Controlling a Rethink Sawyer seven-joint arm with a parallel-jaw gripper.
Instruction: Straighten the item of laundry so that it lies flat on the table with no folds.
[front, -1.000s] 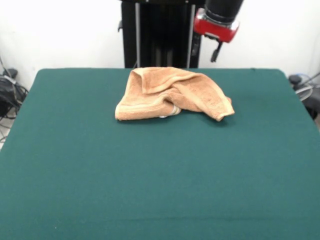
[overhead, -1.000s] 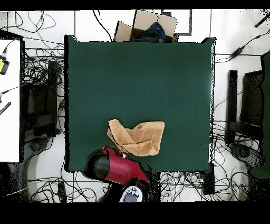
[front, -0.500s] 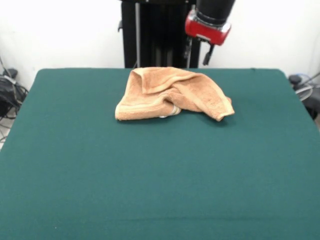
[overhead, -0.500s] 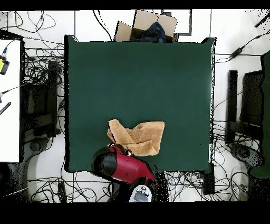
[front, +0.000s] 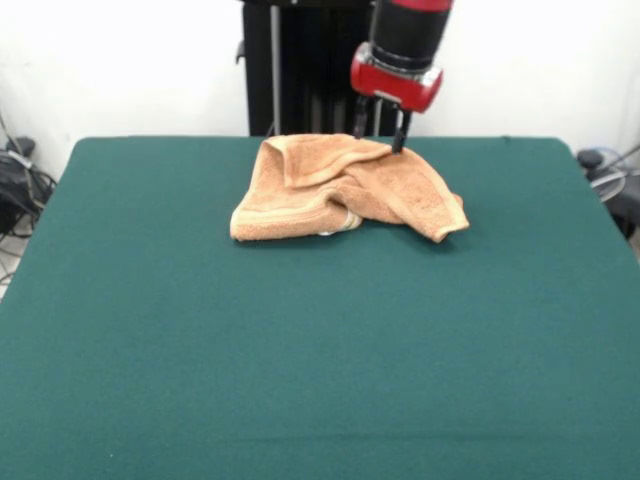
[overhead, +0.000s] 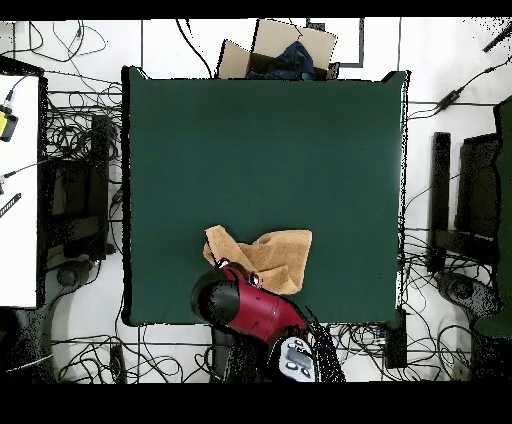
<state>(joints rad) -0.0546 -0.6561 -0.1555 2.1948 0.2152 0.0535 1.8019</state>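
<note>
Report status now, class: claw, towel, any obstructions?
Claw open, tips at towel's far edge. Towel crumpled, folds remaining, on green table. Nothing in the way.

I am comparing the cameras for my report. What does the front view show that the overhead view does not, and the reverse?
Only the front view clearly shows the gripper's two fingers, apart, just above the towel's far edge.

Only the overhead view shows the whole table, the cardboard box beyond it and the floor cables; there the arm partly hides the gripper.

Both show the crumpled towel near the robot's side.
</note>
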